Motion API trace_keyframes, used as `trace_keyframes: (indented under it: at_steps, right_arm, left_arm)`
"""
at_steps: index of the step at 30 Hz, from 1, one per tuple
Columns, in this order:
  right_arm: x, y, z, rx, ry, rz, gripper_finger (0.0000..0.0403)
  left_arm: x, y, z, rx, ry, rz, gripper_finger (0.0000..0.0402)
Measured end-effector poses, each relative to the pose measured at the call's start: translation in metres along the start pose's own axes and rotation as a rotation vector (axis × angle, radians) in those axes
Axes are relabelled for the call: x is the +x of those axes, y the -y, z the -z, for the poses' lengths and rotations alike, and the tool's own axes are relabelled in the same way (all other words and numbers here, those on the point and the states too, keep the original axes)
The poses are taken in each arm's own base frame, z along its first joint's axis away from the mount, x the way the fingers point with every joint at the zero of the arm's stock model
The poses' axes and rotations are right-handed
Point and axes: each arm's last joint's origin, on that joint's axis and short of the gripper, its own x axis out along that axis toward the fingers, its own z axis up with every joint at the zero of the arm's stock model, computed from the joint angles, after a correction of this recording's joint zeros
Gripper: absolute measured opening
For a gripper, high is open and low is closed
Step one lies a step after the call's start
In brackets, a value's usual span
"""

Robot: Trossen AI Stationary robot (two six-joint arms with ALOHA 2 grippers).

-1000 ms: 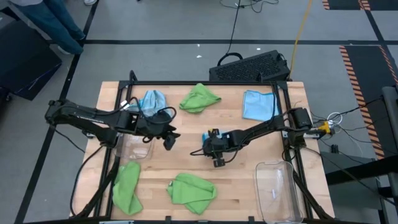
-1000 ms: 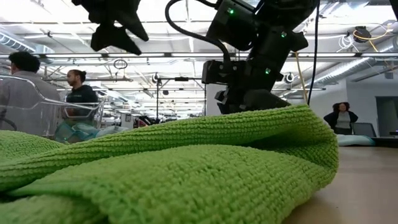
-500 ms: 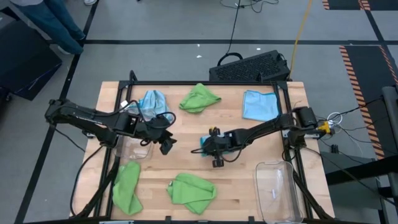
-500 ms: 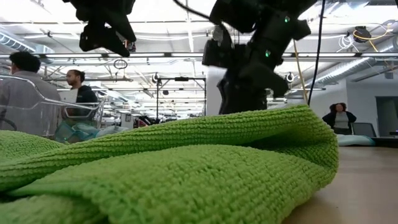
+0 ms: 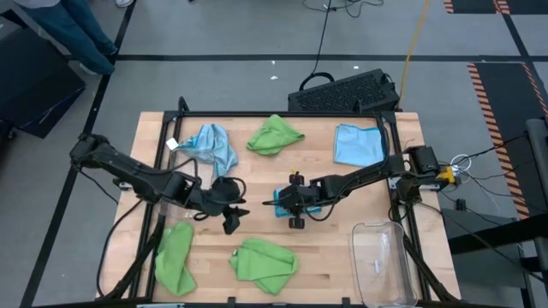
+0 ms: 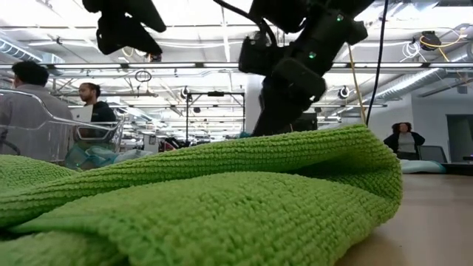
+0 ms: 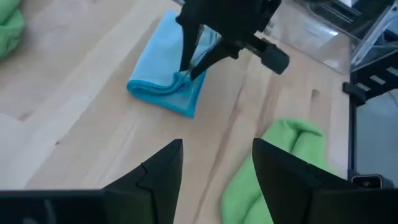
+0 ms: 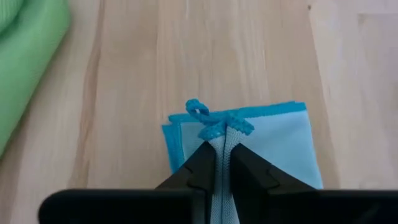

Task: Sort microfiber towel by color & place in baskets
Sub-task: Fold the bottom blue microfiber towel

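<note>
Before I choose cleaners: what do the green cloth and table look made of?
The lime green cloth looks like looped microfiber, matte; its nubby pile shows in the low view. The pale wooden table seems to be butcher-block planks, smooth: grain and seams show.

surface: wooden table (image 5: 342,257), light planks | upper left: crumpled blue towel (image 5: 211,144) | upper centre: green towel (image 5: 275,134) | upper right: flat blue towel (image 5: 356,144) | centre: folded blue towel (image 5: 283,200) | lower left: green towel (image 5: 174,257) | lower centre: green towel (image 5: 265,260) | lower right: clear basket (image 5: 383,263) | left of centre: clear basket (image 5: 183,204)
</note>
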Motion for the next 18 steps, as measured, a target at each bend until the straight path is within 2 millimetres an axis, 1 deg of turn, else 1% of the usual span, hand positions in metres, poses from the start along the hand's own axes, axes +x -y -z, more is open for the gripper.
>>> trace_keyframes:
  at_steps: [5, 8, 11, 14, 17, 18]
  right_arm:
    - [0.016, -0.001, -0.002, 0.130, 0.062, 0.017, 0.0055]
    - [0.022, -0.002, 0.000, 0.168, 0.059, 0.013, 0.0081]
    - [0.021, -0.002, -0.002, 0.178, 0.073, 0.009, 0.0114]
    - [0.011, -0.002, -0.008, 0.182, 0.111, 0.000, 0.0148]
    - [-0.010, -0.002, -0.018, 0.187, 0.178, -0.016, 0.0175]
    - [-0.016, -0.002, -0.021, 0.181, 0.191, -0.019, 0.0181]
  left_arm:
    - [0.011, 0.005, 0.002, -0.012, 0.005, -0.002, 0.0195]
    - [0.012, 0.009, 0.004, -0.013, 0.010, 0.013, 0.0195]
    - [0.014, 0.009, 0.008, 0.006, 0.013, -0.019, 0.0195]
    - [0.016, 0.013, 0.006, -0.002, 0.054, -0.016, 0.0195]
    - [0.020, 0.014, 0.006, 0.007, 0.069, -0.008, 0.0195]
    - [0.022, 0.016, 0.003, -0.002, 0.091, 0.010, 0.0195]
